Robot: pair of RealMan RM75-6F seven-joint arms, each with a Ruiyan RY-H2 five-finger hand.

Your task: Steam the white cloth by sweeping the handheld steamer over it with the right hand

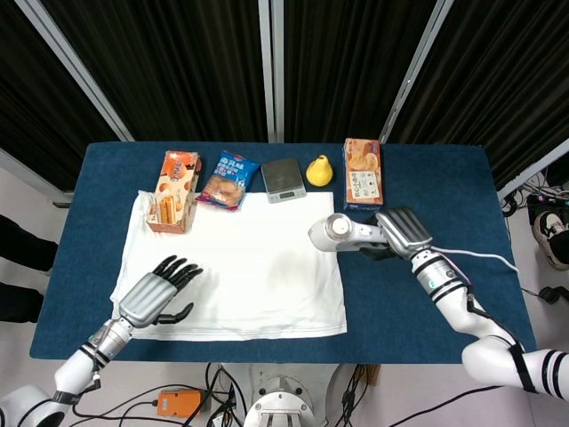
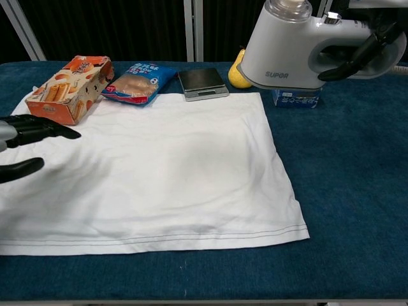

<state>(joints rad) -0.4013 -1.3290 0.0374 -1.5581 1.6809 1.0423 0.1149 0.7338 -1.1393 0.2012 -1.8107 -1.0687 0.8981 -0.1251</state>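
Above white cloth (image 2: 159, 166) edge: right hand (image 1: 404, 233) fingers clamped on "SUPOR" steamer (image 2: 299, 48); left hand (image 1: 156, 294) fingers apart.

White cloth (image 1: 233, 262) on dark blue table (image 1: 444, 187). White steamer (image 2: 293, 48), yellow pear (image 1: 319, 170). Orange box (image 1: 175, 190), blue snack bag (image 1: 228, 179).

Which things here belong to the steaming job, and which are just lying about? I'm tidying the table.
Job: white cloth, handheld steamer, right hand.
Lying about: orange snack box, blue bag, scale, pear, biscuit box.
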